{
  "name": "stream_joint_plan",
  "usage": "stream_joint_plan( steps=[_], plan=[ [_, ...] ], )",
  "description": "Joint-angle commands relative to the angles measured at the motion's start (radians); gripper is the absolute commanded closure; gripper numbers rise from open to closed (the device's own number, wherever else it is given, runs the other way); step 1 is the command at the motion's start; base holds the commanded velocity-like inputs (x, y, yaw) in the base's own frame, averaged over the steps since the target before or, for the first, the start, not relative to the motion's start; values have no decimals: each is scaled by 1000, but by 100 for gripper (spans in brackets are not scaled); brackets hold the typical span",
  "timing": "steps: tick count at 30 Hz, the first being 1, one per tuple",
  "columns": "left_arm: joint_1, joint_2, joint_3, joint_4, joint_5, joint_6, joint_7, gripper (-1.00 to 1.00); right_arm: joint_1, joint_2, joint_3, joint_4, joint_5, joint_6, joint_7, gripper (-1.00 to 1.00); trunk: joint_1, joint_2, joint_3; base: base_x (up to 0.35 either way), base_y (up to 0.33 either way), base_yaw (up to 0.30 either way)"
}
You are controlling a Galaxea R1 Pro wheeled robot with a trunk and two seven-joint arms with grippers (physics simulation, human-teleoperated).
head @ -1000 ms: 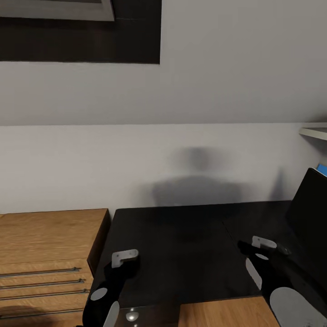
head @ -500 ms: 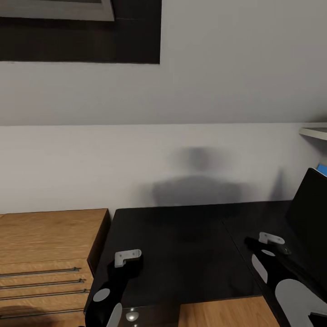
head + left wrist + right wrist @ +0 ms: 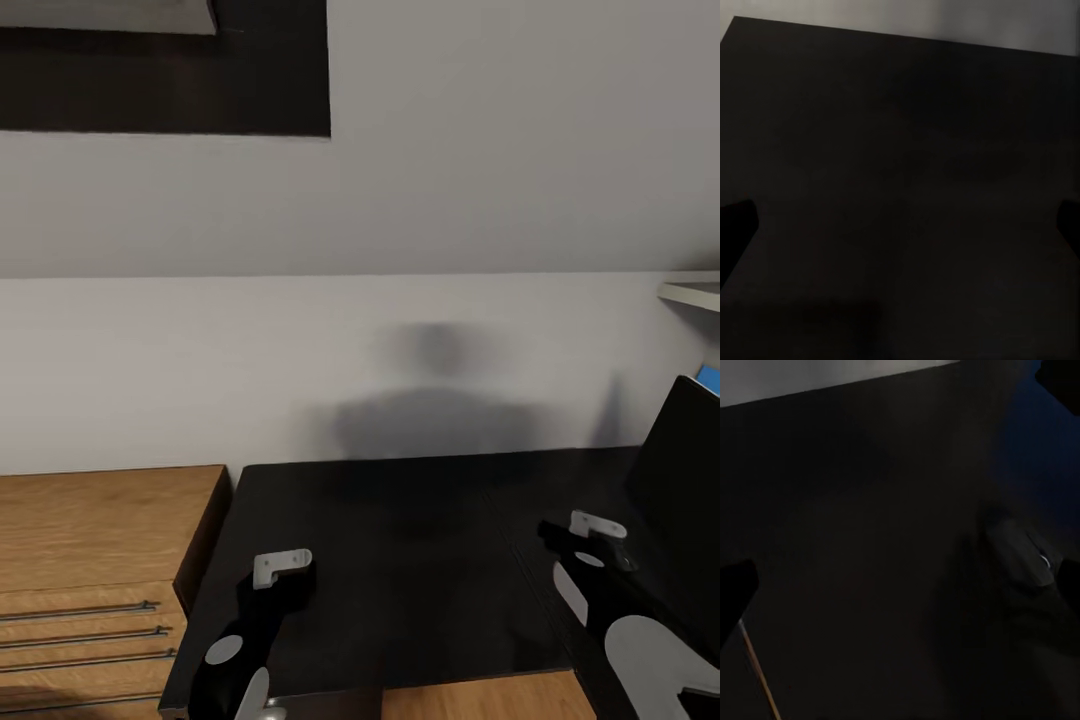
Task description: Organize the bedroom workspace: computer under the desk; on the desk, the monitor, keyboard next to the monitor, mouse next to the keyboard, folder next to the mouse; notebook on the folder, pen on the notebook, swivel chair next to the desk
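Head view: I face the glossy black worktop (image 3: 400, 560), which runs against the white wall (image 3: 300, 370) under a sloped ceiling (image 3: 480, 150). A dark skylight frame (image 3: 170, 85) sits at the far upper left. To the left of the worktop, touching its edge, stands a low wooden cabinet (image 3: 90, 530) with slim metal drawer handles. At the far right a black monitor (image 3: 685, 480) stands on the worktop, cut off by the picture's edge, with a sliver of blue wall panel (image 3: 710, 378) just behind its top corner and a pale shelf (image 3: 692, 292) above. A strip of wood floor (image 3: 470, 700) shows at the near edge.

My left end effector (image 3: 280, 566) hangs over the near left part of the worktop; my right end effector (image 3: 597, 527) hangs over the near right part, just beside the monitor. In the left wrist view the dark fingers (image 3: 736, 225) stand far apart at the picture's two edges with bare worktop (image 3: 900, 187) between, so this one is released and carries nothing. In the right wrist view the fingers (image 3: 735, 585) are likewise spread wide and empty over the worktop (image 3: 870, 510), and a dim rounded shape, possibly the mouse (image 3: 1020, 556), lies there; I cannot tell for certain.
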State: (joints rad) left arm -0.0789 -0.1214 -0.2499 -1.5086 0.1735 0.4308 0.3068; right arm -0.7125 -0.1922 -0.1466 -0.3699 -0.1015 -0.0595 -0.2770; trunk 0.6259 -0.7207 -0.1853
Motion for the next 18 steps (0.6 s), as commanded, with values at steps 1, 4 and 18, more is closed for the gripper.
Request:
stream_joint_plan(
  steps=[1,4,18],
  plan=[
    [-1,0,-2,-2,11,3,9,-100,-1,1,1,-4,-10,-6,0,-100,0,-1,-2,55,-67,0],
    [-1,0,-2,-2,11,3,9,-100,-1,5,2,-20,-10,-4,-1,-100,0,-1,-2,34,-41,0],
    [-1,0,-2,-14,11,5,9,-100,-1,17,2,-38,-18,2,-1,-100,0,-1,-2,5,-6,0]
  ],
)
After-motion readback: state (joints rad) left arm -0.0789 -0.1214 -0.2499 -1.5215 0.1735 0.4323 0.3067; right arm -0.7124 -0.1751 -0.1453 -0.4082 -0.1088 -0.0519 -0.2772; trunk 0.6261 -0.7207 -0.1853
